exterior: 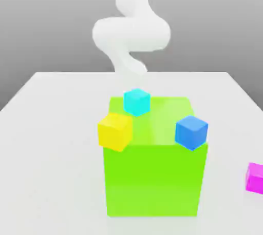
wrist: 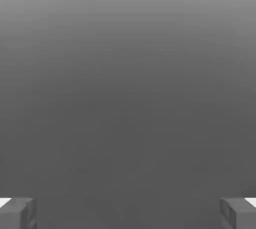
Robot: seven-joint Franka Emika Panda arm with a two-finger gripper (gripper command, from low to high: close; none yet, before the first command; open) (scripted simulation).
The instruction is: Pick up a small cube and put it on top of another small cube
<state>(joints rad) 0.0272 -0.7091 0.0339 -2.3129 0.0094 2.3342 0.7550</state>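
Pincer (wrist: 128, 214) open, apparently empty; 4 small cubes.

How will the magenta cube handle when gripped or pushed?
The magenta cube looks rigid, so it probably won't deform. Flat faces suggest it would slide rather than roll. Its low, squat shape should make tipping unlikely under a gentle push.

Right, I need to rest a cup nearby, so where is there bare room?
Open white table runs from the big green block to the exterior view's left edge. Another strip separates it from the small magenta cube. The block's top is crowded by yellow, cyan and blue cubes.
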